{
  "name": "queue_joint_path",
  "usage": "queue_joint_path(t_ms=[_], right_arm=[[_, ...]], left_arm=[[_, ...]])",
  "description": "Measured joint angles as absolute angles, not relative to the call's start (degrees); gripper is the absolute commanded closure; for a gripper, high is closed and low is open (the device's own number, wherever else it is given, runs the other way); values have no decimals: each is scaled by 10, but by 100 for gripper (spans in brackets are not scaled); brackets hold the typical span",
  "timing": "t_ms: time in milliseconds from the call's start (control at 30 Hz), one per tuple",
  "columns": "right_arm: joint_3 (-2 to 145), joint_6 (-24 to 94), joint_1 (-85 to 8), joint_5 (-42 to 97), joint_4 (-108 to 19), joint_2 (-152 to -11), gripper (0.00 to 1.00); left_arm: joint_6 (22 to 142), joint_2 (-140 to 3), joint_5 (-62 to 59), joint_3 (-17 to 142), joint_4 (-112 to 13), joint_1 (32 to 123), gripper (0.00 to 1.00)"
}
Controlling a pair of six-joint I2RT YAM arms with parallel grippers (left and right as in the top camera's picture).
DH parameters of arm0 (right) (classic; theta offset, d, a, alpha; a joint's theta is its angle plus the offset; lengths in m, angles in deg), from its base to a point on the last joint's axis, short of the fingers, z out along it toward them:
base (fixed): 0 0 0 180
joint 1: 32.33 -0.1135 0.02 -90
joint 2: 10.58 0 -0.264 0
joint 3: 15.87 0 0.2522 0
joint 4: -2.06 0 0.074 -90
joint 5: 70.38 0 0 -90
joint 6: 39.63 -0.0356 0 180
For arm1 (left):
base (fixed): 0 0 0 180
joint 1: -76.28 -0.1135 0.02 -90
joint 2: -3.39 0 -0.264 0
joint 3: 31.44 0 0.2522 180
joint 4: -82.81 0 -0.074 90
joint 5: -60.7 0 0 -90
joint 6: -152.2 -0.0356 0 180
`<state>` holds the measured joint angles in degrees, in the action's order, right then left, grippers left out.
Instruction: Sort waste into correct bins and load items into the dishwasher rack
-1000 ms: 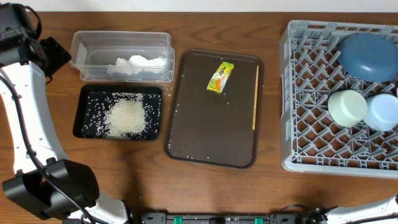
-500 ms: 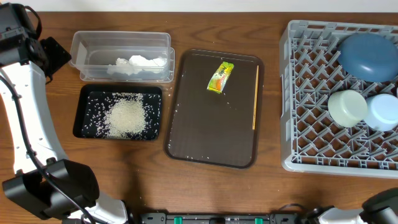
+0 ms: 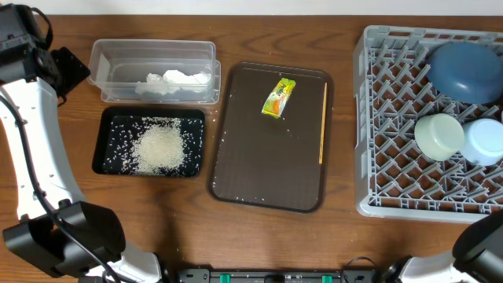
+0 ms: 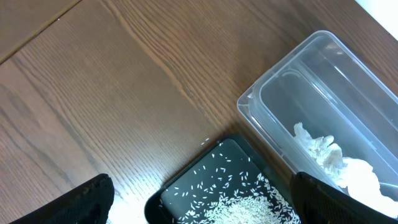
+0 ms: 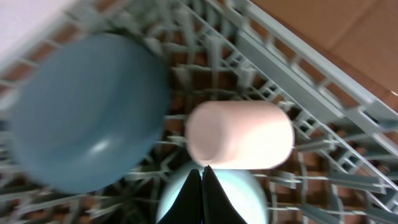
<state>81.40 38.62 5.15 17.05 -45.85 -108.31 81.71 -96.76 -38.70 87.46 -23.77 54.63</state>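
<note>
A dark brown serving tray [image 3: 259, 161] is lying flat on the wooden table [image 3: 275, 236], sitting near the table's middle and turned slightly askew to the table's edges. A black bar with green fittings [image 3: 259, 276] is running along the table's near edge.

White arm links [image 3: 33, 149], black joints [image 3: 67, 236]

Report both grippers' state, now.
Left gripper: open, holding nothing.
Right gripper: closed, fingers together, holding nothing.
</note>
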Motion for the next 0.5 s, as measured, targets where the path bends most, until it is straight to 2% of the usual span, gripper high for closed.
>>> queue_joint_path(t_ms=[500], right_arm=[[814, 391, 55, 138, -437, -1165, 99]], left_arm=[[817, -968, -387, 875, -238, 546, 7]])
